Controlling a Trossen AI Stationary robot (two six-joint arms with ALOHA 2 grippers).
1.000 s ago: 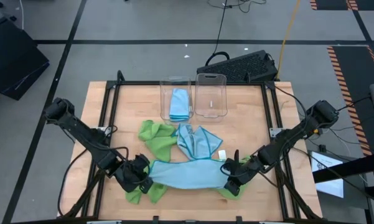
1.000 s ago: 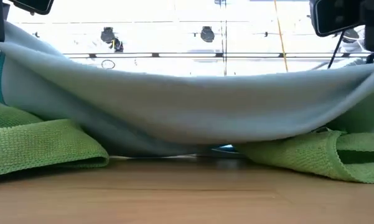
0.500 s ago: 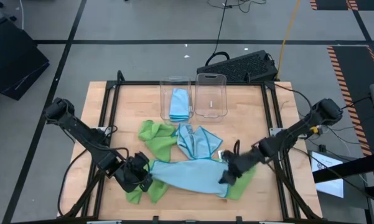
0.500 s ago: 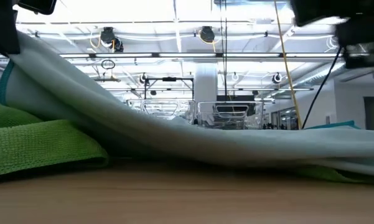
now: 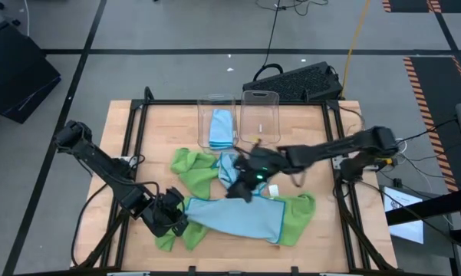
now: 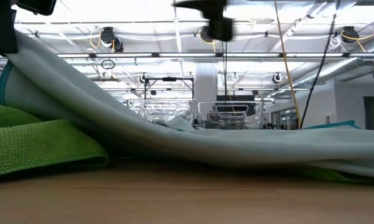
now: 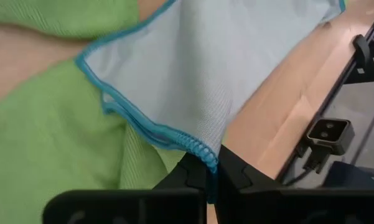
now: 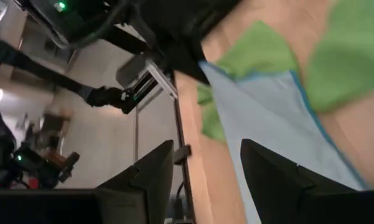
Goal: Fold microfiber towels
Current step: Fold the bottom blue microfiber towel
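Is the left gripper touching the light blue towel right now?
Touching. The left wrist view shows the left gripper pinching the light blue towel at its corner hem.

Two clear bins (image 5: 239,119) on wooden table (image 5: 157,134), keyboard (image 5: 295,82) behind.

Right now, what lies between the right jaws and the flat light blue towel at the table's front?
High view: a crumpled second light blue towel between right gripper and flat light blue microfiber towel.

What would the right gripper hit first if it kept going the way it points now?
Probably the flat blue towel with the green towel at its far edge; the right gripper has open, empty jaws aimed along it. Depth is unclear.
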